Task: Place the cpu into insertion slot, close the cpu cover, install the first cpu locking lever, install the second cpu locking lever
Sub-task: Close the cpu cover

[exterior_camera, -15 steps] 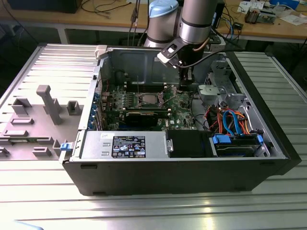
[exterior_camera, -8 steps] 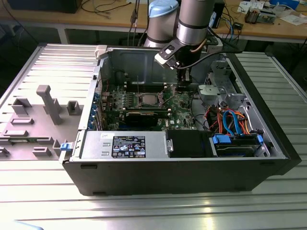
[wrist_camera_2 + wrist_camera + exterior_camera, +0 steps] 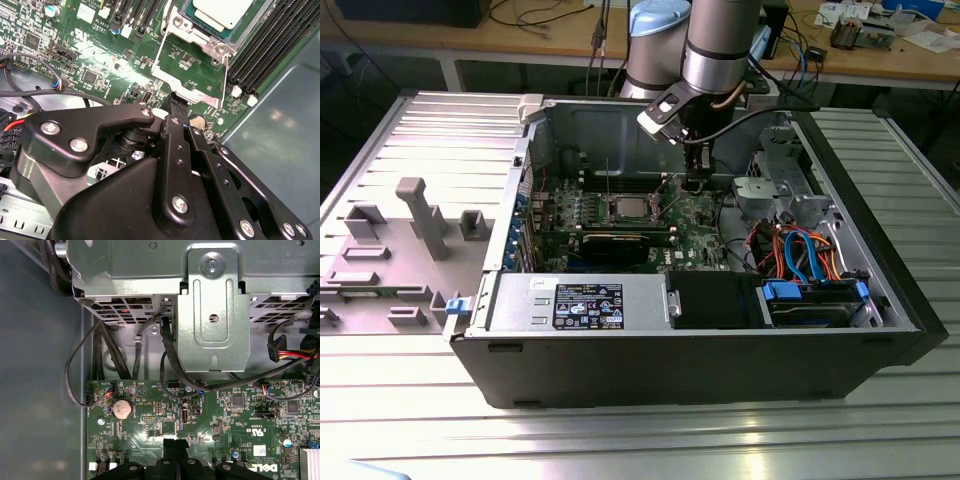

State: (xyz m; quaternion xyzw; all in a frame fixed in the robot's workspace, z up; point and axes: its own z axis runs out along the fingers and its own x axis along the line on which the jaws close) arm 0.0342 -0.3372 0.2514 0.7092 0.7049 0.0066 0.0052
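The cpu (image 3: 220, 12), a flat chip with a dull silver top, lies in the insertion slot (image 3: 234, 34) on the green board; in the exterior view the cpu (image 3: 628, 208) sits mid-board. The cpu cover (image 3: 192, 89), a thin silver frame with a large window, stands tilted up from the slot toward my gripper. My gripper (image 3: 177, 102) is shut, its black fingertips (image 3: 175, 444) together, with the tip at the cover's free edge. I cannot tell whether it touches or pinches that edge. A thin lever rod (image 3: 161, 42) runs along one side of the cover. In the exterior view the gripper (image 3: 695, 183) hangs just to the right of the cpu.
Long black memory slots (image 3: 265, 45) run beside the socket. A black card (image 3: 620, 243) lies in front of it. The metal drive cage (image 3: 770, 195) and coloured cables (image 3: 800, 250) crowd the exterior view's right. A coin cell (image 3: 121, 409) and black cables (image 3: 165, 355) lie near the fingertips.
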